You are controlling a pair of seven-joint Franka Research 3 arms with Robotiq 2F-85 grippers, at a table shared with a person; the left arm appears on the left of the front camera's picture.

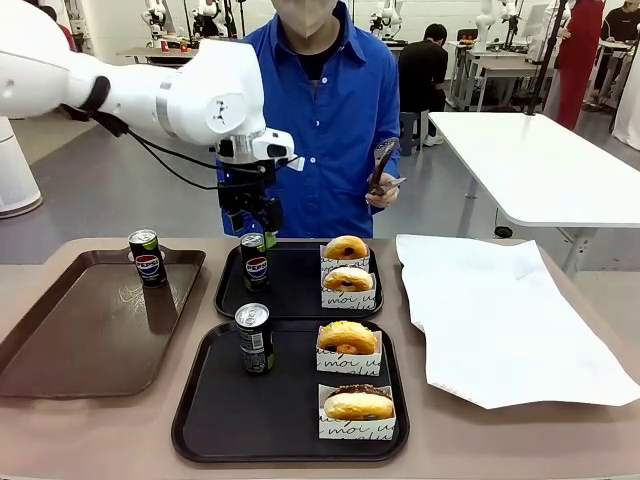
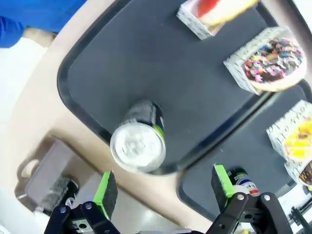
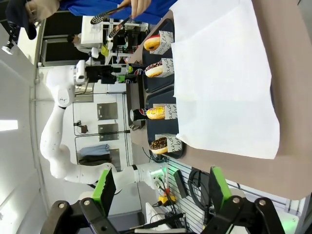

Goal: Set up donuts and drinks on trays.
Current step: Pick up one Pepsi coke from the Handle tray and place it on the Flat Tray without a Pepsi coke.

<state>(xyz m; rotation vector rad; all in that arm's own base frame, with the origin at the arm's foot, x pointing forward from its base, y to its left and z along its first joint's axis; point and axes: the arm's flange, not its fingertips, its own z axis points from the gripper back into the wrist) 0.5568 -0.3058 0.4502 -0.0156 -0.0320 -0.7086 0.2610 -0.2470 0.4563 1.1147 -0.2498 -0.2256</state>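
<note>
On the far black tray (image 1: 295,300) stands a Pepsi can (image 1: 254,262) beside two sleeved donuts (image 1: 346,248) (image 1: 348,280). My left gripper (image 1: 254,228) hangs open just above that can, apart from it. In the left wrist view the can's silver top (image 2: 138,146) lies just ahead of the open left gripper (image 2: 163,187) and its green pads (image 2: 106,191). The near black tray (image 1: 215,420) holds a can (image 1: 254,338) and two donuts (image 1: 348,338) (image 1: 358,403). My right gripper (image 3: 162,187) is open and holds nothing, well off the table.
A longer brown tray (image 1: 70,345) at the left carries another can (image 1: 148,257). White paper (image 1: 500,310) covers the table's right side. The person in blue across the table holds tongs (image 1: 383,165) above the far tray.
</note>
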